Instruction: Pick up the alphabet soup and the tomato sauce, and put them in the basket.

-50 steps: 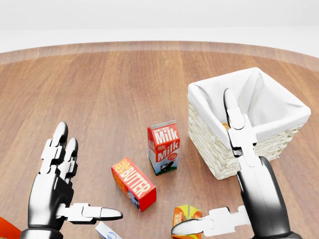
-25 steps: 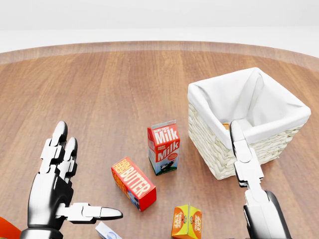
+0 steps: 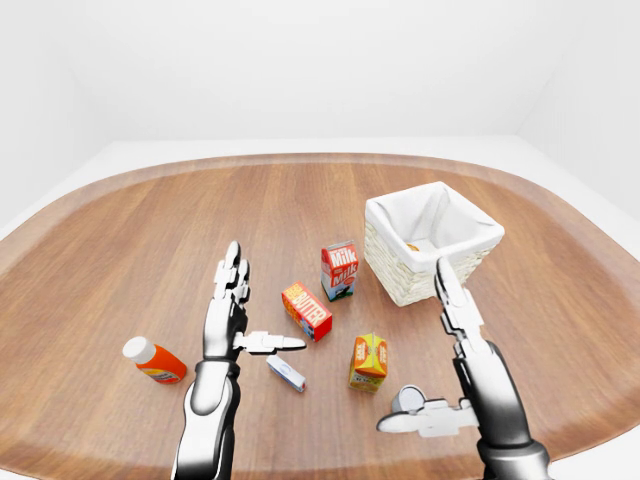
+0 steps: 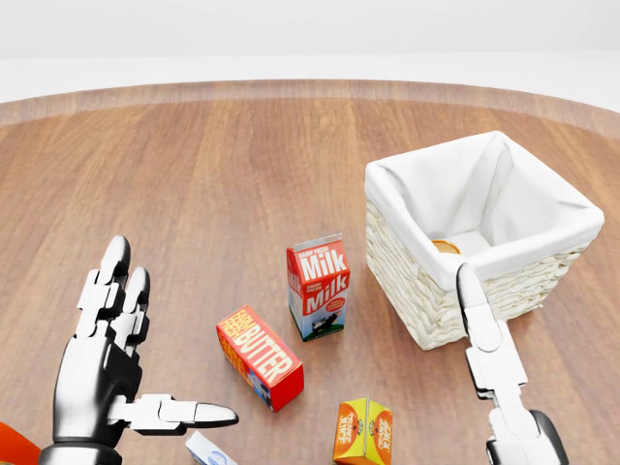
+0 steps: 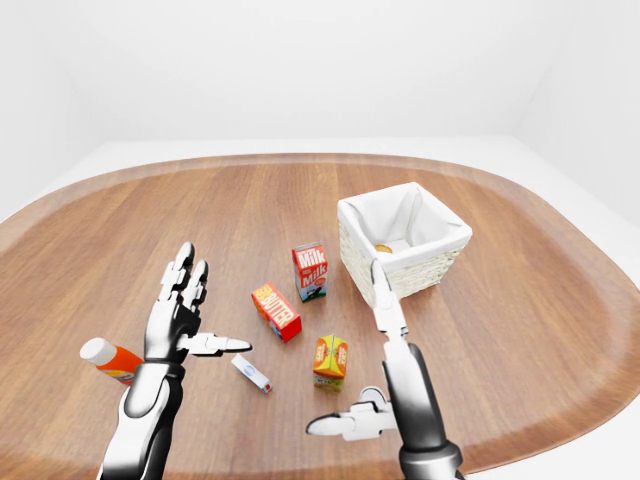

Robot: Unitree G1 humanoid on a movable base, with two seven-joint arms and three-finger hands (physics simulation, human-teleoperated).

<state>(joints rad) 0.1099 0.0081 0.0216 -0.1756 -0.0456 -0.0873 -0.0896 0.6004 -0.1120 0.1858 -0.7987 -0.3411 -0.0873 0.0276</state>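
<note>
Wicker basket (image 4: 417, 291) hiding most of 1 can (image 4: 447, 247), right robot hand (image 3: 450, 385) splayed

A white-lined wicker basket (image 5: 405, 243) is seen on the wooden table (image 5: 520, 330), with a small round item visible inside it. A milk carton (image 5: 311, 270), a butter box (image 5: 277, 311) and an orange carton (image 5: 331, 361) are located to its left. Both the left hand (image 5: 185, 320) and the right hand (image 5: 375, 370) are held with fingers spread, gripping nothing.
</note>
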